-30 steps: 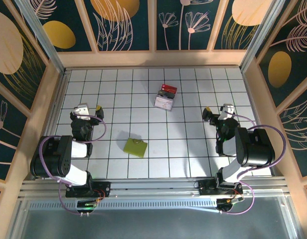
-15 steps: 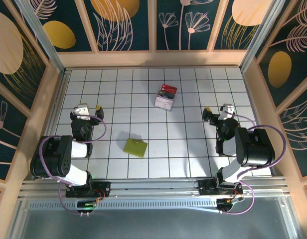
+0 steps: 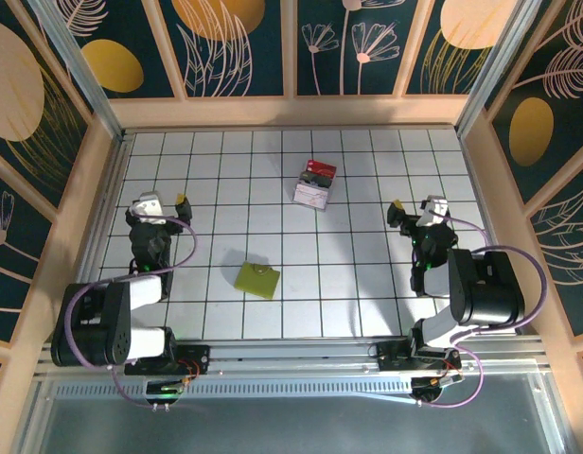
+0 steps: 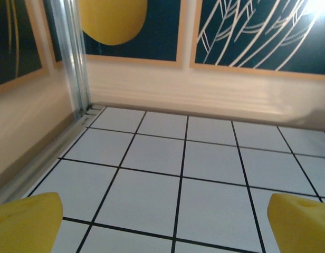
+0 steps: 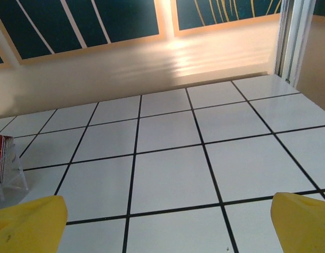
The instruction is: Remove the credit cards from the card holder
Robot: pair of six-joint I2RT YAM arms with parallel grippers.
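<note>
The card holder [image 3: 257,280] lies closed on the tiled table, olive-green, near the front middle. Any credit cards in the holder are hidden. My left gripper [image 3: 161,201] hovers about three tiles left of and beyond the holder. It is open, and its yellow fingertips [image 4: 25,221] stand wide apart over bare tiles. My right gripper [image 3: 416,205] is at the right side, several tiles from the holder. It is open too, with nothing between its yellow fingertips [image 5: 305,221].
A small clear stand [image 3: 316,184] with red, black and whitish cards stands at the back middle; it also appears as the stand [image 5: 3,158] at the left edge of the right wrist view. Wooden walls [image 3: 291,112] ring the table [image 3: 367,274].
The left gripper has shifted a little left and farther from the base as its arm stretched out. The right gripper has barely moved. Both have stayed open, and the holder has not moved.
</note>
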